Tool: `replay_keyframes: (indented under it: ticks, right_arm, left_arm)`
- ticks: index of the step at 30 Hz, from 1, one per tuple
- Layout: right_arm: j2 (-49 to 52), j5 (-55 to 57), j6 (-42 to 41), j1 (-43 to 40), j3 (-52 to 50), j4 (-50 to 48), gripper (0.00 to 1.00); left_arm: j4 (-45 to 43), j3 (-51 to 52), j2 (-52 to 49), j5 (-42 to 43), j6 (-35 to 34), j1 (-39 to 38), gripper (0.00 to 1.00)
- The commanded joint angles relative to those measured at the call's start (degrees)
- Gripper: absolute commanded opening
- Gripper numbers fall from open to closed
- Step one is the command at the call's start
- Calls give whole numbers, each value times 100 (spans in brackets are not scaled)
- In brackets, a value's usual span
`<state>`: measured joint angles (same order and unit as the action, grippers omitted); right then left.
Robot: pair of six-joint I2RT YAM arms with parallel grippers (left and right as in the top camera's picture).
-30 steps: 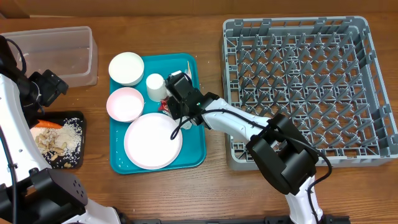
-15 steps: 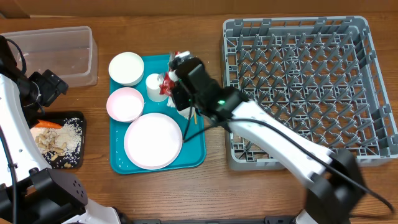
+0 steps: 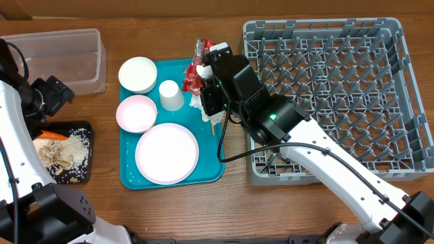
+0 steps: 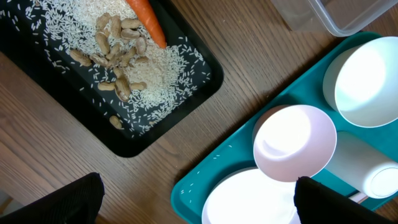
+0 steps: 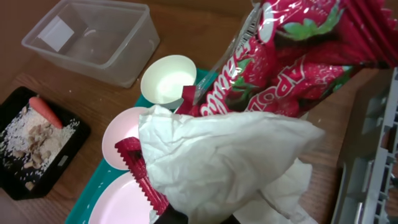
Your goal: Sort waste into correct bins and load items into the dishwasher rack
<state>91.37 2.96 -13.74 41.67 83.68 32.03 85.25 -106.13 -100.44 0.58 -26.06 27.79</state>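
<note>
Right hand [image 3: 207,85] is clamped on the strawberry wrapper [image 5: 292,68], with the crumpled napkin [image 5: 217,155] bunched in the same grip. The bundle is airborne over the upper right edge of the teal tray [image 3: 210,159], just left of the dishwasher rack [image 3: 319,26].

Left hand [image 4: 199,199] has its fingers apart and nothing between them. It hovers beside the black tray [image 4: 134,146], where the rice, peanuts and carrot [image 4: 148,22] lie.

My read: food is in the black tray, so this dry trash goes to the clear tub [image 3: 68,61] at upper left of the overhead view.

To do it well:
- Hold height on the traverse. The napkin hangs below the hand and could catch the cup [image 3: 171,95] or the white bowl [image 3: 137,73] directly on the path.
- Move smoothly. I can't tell how much of the napkin is actually pinched, so a jerk may shed it onto the dishes.
- The left arm sits at the left edge beside the tub. Come in from the tub's right side, or park that arm first.
- Release low over the tub's centre. Both pieces are light and will drift.
- Check that both pieces dropped. Napkin may cling to a finger.
</note>
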Motion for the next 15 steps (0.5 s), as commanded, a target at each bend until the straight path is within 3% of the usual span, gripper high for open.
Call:
replay_keyframes:
  ticks: [1, 15]
  right_arm:
    - [13, -114, -144, -2, -7, -42, 4]
    - [1851, -286, -197, 0, -219, -1141, 4]
  left_arm:
    - [-17, 0, -17, -76, -76, -7, 100]
    - [-24, 0, -17, -96, -76, -17, 100]
